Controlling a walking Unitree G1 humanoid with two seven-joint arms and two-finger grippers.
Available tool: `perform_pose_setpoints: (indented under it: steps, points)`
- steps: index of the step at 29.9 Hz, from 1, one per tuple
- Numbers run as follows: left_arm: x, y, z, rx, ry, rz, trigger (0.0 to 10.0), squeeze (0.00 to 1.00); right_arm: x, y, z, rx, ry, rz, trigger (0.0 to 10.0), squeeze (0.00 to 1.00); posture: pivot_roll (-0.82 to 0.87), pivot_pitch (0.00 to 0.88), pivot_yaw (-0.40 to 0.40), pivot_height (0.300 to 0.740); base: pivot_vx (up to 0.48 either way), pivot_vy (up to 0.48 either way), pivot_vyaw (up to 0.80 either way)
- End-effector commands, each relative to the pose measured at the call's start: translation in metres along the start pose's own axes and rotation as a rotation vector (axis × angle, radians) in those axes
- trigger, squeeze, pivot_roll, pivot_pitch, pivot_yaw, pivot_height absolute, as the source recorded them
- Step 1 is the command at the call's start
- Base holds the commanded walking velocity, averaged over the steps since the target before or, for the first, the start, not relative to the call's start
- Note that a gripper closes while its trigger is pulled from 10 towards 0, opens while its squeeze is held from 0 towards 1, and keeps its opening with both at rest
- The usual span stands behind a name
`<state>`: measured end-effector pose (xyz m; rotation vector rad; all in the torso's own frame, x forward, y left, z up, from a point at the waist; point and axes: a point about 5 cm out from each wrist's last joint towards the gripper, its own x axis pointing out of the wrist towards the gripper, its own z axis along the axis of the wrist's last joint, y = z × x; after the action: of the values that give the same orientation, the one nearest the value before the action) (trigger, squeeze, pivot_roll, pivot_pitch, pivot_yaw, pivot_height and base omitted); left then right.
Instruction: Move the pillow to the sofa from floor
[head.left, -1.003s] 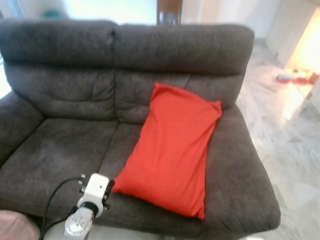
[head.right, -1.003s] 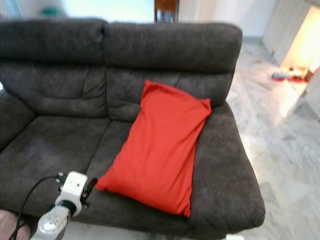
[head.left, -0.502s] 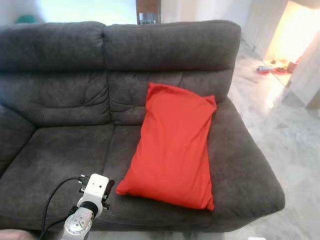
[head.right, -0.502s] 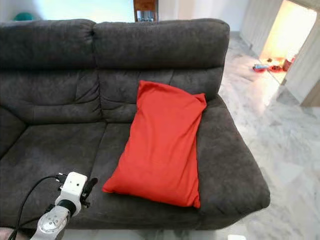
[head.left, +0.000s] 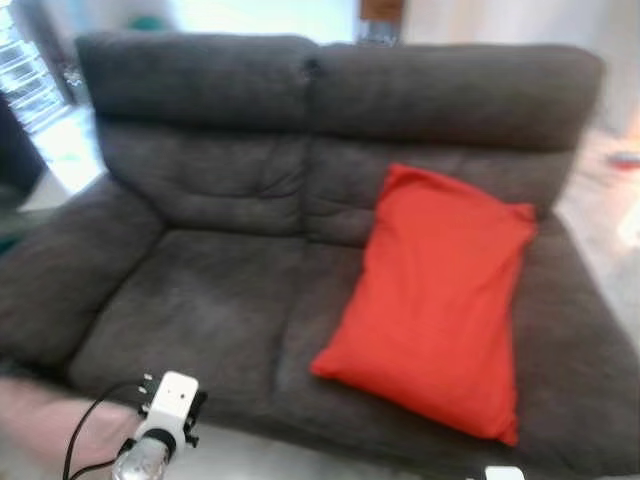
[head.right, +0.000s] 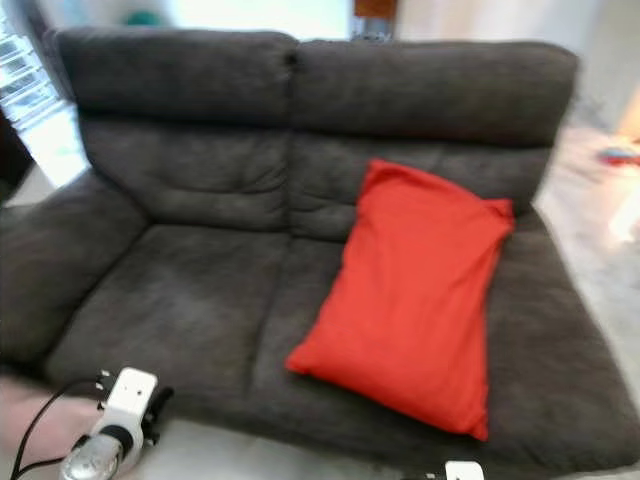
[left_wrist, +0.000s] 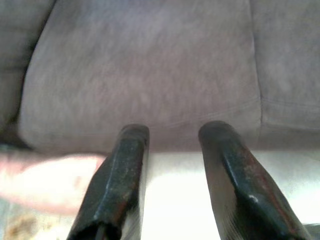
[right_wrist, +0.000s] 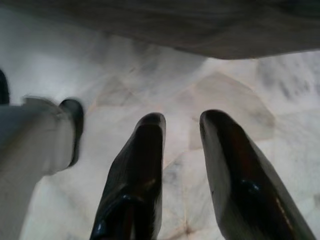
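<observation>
The red pillow (head.left: 430, 300) lies on the right seat of the dark grey sofa (head.left: 200, 290), its top leaning on the backrest. My left gripper (left_wrist: 172, 132) is low in front of the left seat cushion, open, with nothing between its fingers; its white wrist block (head.left: 170, 400) shows at the bottom of the left eye view. My right gripper (right_wrist: 182, 120) hangs open over the marble floor (right_wrist: 235, 95), holding nothing. Neither gripper touches the pillow.
The sofa's left armrest (head.left: 60, 270) bulges toward me. A pale pink shape (head.left: 40, 430) lies on the floor at the lower left, by the sofa front. A grey limb with a dark end (right_wrist: 45, 140) stands beside my right gripper. Bright floor (head.right: 610, 210) opens at the right.
The whole picture has shifted right and blurred, so the camera has turned left. The pillow stays where it was on the sofa. My left arm sits a little lower in view.
</observation>
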<state>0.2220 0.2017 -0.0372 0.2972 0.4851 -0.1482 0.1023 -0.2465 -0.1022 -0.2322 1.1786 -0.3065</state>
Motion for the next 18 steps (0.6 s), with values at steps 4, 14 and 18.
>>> perform_pose_setpoints:
  steps: [4,14,18]
  points:
    - [0.008,-0.004,0.006,0.021,-0.008,0.008,10.0,0.00,0.000,0.006,0.002,0.015,-0.005,0.015,10.0,0.00,0.14,0.070,0.016,0.740,0.000,0.000,0.00]
    - [-0.003,0.025,-0.006,0.015,0.003,0.037,10.0,0.00,0.000,0.007,0.003,0.004,-0.011,0.022,10.0,0.00,0.14,0.070,0.013,0.740,0.000,0.094,0.00]
    - [-0.007,0.031,-0.011,0.011,0.019,0.044,10.0,0.00,0.000,0.007,0.003,0.007,-0.010,0.024,10.0,0.00,0.14,0.069,0.012,0.740,0.000,0.000,0.00]
